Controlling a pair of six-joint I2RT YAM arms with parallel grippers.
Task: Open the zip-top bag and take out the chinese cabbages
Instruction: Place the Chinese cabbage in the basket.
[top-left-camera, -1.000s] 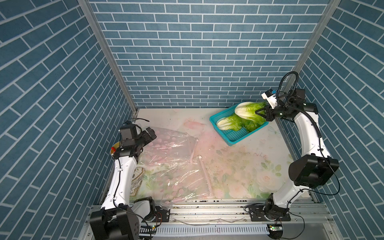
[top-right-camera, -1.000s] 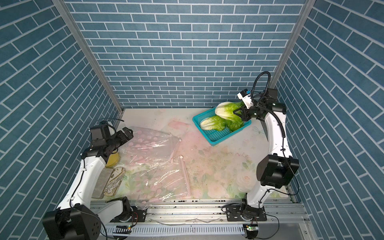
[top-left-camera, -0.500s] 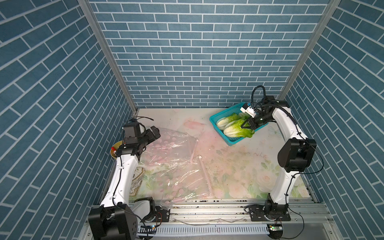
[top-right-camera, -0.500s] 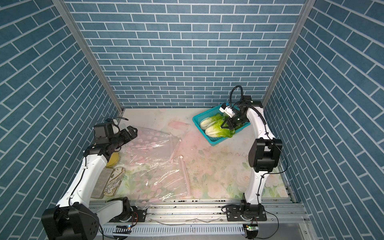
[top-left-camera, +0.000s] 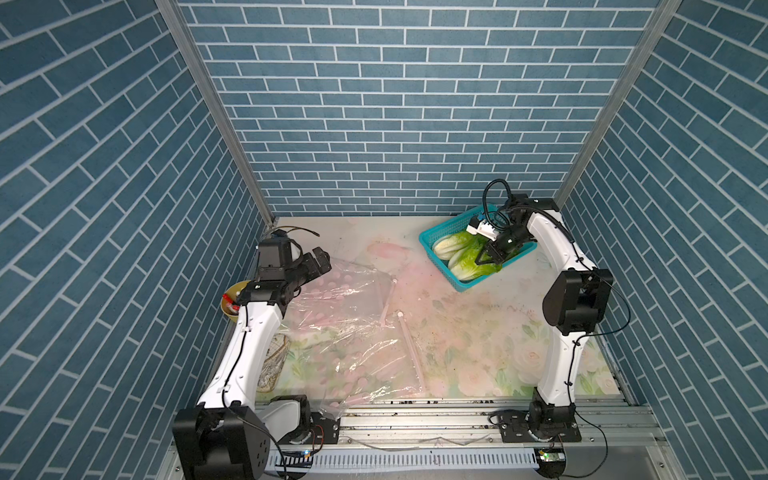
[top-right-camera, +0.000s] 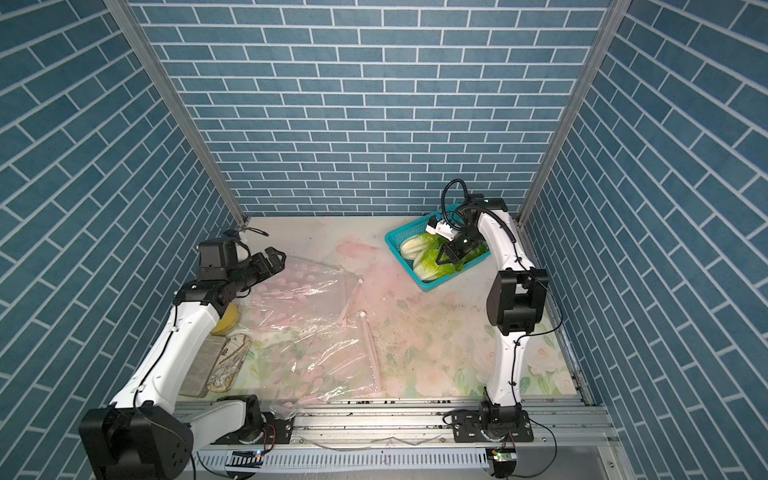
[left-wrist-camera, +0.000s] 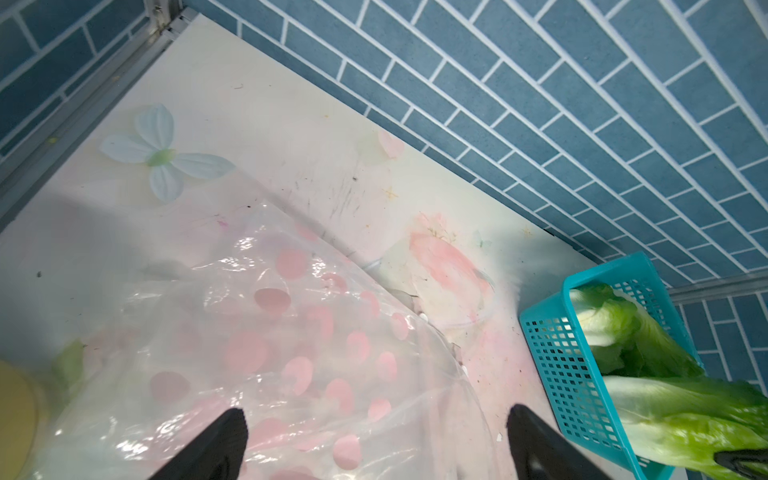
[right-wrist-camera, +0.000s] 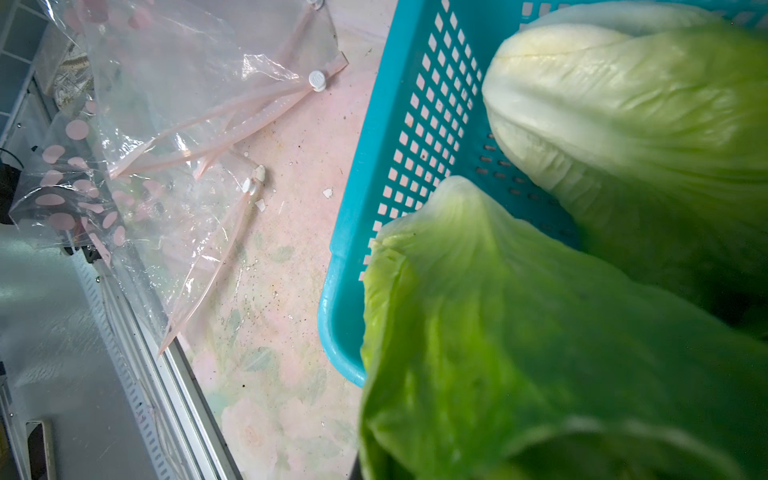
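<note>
Across both top views, find the chinese cabbages packed in the teal basket at the far right corner of the counter; cannot count the heads, overlapped and partly under the right hand. Read that hand as closed on the leafy end of the near cabbage; cannot tell resting from hanging. See the left hand spread wide above the zip-top bag, holding nothing; spot a yellow bowl half hidden behind its arm. Note bare counter between bag and basket.

From the left wrist, catch only black fingertips, cut off by the frame, well apart over dotted plastic, and the basket cropped at the side.

From the right wrist, get the near cabbage blurred, filling the lower right of the frame and hiding the fingers; beyond, make out basket wall, pink zip strips, white slider, front rail.
</note>
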